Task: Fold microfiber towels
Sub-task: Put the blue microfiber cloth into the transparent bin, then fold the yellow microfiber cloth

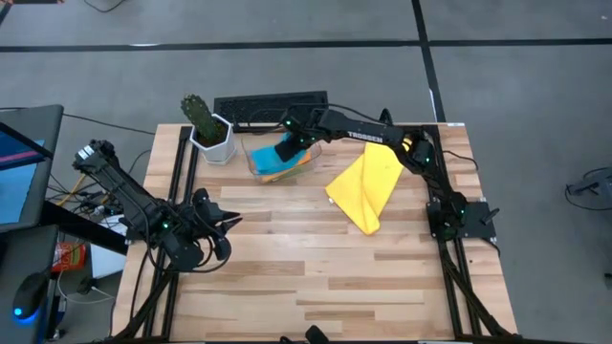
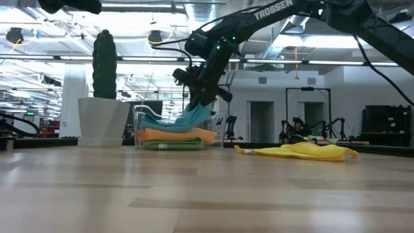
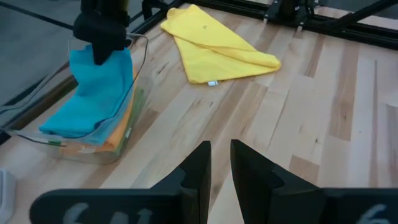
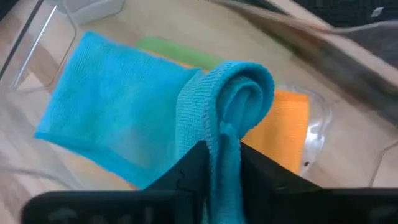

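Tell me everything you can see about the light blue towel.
The light blue towel is a soft, fuzzy cloth, folded and draped on top of the orange towel and green towel stacked in the clear plastic bin. One bunched fold stands pinched between the fingers of the right pincer, lifted above the rest. The remainder slumps flat over the pile, all inside the bin's rim.

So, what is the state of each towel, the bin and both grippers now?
Blue towel: pinched by right gripper, draped in bin.
Orange towel: folded, in bin.
Green towel: folded, at bottom.
Yellow towel: loose on table.
Bin: upright.
Left gripper: nearly shut, empty.
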Tool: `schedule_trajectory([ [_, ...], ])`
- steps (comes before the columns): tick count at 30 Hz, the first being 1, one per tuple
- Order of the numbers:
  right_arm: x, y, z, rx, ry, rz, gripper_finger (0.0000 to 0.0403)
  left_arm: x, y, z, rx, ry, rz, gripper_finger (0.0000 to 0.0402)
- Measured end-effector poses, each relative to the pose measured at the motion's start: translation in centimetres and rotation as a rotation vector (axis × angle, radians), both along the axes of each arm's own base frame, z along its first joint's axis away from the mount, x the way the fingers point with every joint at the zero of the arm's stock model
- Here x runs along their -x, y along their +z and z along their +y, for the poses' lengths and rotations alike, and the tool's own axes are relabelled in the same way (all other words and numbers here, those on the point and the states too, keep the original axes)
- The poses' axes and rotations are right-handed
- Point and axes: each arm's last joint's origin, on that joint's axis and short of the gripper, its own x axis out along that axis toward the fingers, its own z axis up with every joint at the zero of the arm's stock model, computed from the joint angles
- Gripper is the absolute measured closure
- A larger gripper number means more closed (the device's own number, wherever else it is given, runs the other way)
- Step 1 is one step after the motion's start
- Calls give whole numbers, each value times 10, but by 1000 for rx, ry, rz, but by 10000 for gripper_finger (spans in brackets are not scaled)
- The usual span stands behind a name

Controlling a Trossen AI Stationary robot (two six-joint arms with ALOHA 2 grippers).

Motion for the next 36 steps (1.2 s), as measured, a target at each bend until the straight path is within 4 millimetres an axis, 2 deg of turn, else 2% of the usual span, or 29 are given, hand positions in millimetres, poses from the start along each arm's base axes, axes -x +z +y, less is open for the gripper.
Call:
schedule_trajectory([
  [7,5,3,-1,-18,5,18,215,0,0,0,10,5,-4,349],
  [10,13,23,-4,50,-39,9,179,0,0,0,18,6,-4,349],
  [14,31,52,-6,129,-78,27,166,0,0,0,19,7,-4,349],
  [17,49,79,2,137,-37,46,169,0,0,0,18,9,-7,349],
  [21,94,119,24,95,8,162,178,-2,-4,1,2,63,-64,349],
  [24,129,131,45,51,-15,265,178,-8,-14,5,5,140,-138,348],
  [27,160,128,75,41,-55,320,171,-20,-27,11,61,164,-166,338],
  [29,182,118,95,22,-97,323,167,-30,-38,16,113,142,-184,322],
  [32,210,85,117,-18,-183,288,163,-45,-50,25,189,72,-243,290],
  [36,237,31,143,-69,-264,233,163,-63,-61,40,276,-26,-354,248],
])
